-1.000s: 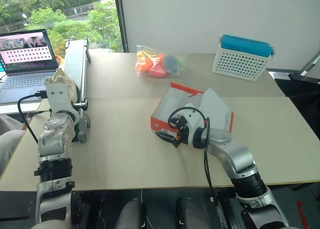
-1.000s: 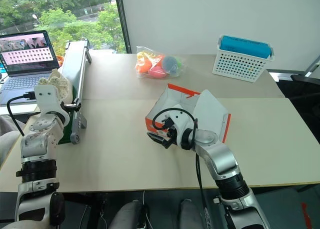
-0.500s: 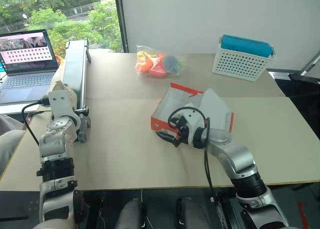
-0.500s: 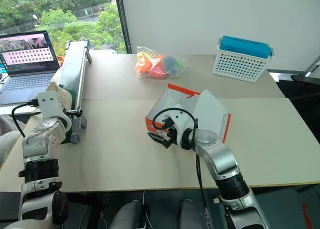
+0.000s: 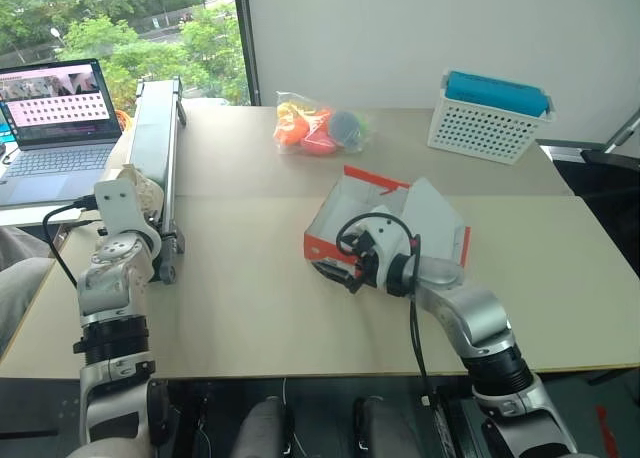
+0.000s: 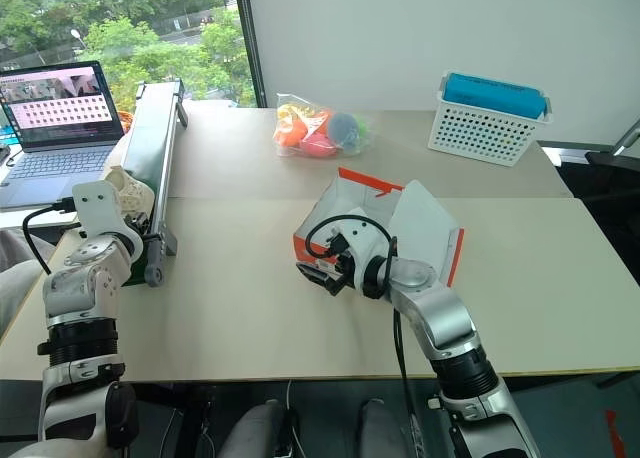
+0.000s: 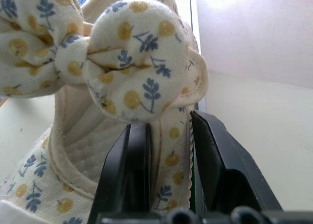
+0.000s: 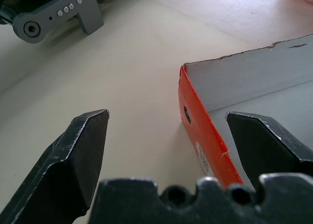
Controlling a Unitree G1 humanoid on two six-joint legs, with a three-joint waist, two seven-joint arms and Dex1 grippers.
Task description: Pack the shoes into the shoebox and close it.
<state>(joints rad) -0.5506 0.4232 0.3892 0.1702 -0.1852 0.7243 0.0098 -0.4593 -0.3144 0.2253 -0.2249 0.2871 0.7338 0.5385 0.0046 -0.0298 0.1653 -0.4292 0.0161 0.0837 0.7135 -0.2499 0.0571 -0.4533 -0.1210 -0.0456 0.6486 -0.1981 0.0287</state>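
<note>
A cream fabric shoe (image 7: 137, 62) with a small floral print and a bow lies at the near end of the conveyor, at the table's left (image 5: 140, 190). My left gripper (image 7: 168, 121) is shut on the shoe's side wall, one black finger inside it and one outside. The orange-red shoebox (image 5: 385, 213) stands open in the middle of the table, white inside, with its lid leaning back to the right. My right gripper (image 8: 166, 115) is open at the box's near left corner. The orange wall (image 8: 205, 136) stands between its fingers, touching neither.
A long conveyor (image 5: 158, 138) runs along the table's left side, with a laptop (image 5: 55, 118) beyond it. A clear bag of orange and blue toys (image 5: 320, 126) lies at the back. A white perforated basket (image 5: 490, 113) with a teal top stands back right.
My left gripper has tipped down a little and its fingers have closed on the shoe's side. The right gripper and the shoebox have stayed put.
</note>
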